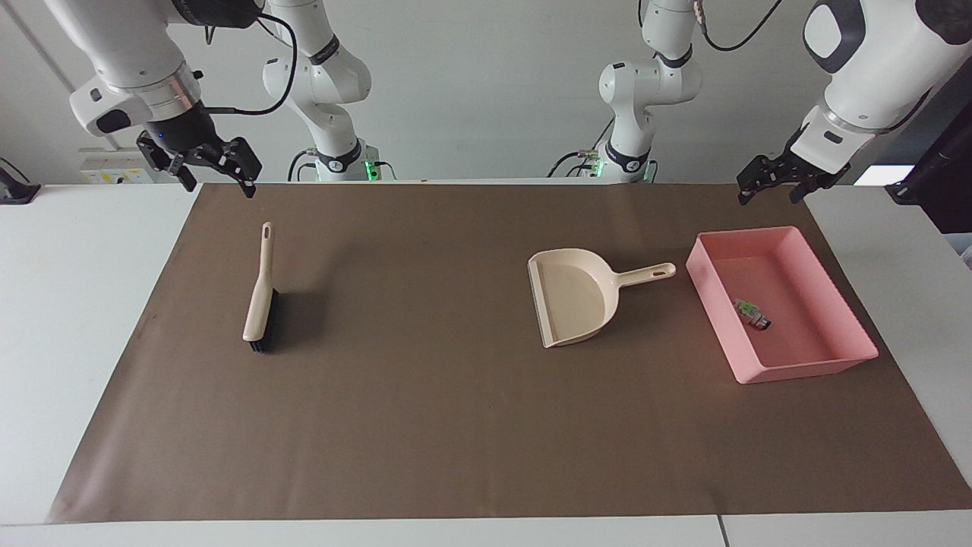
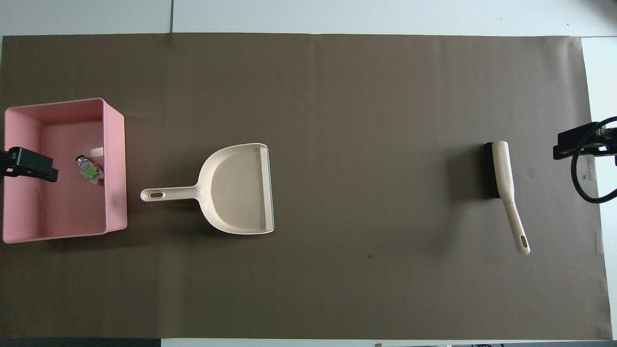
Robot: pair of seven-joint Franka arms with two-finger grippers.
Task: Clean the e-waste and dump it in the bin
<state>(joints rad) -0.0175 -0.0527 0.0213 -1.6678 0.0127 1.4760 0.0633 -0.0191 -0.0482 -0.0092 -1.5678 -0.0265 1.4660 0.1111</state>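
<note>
The e-waste [image 1: 752, 313], a small white-and-green bit with a dark end, lies inside the pink bin [image 1: 759, 373] at the left arm's end of the table. The overhead view shows the e-waste [image 2: 90, 170] close to the bin's wall [image 2: 114, 168] on the dustpan side. My left gripper [image 1: 767, 196] hangs open and empty in the air above the bin's robot-side edge. My right gripper [image 1: 218, 184] hangs open and empty over the mat's edge near the brush handle, at the right arm's end.
A beige dustpan [image 1: 573, 300] lies on the brown mat beside the bin, its handle pointing at the bin. A beige brush with black bristles [image 1: 260, 292] lies at the right arm's end. The mat edge [image 1: 456, 516] runs along the table's front.
</note>
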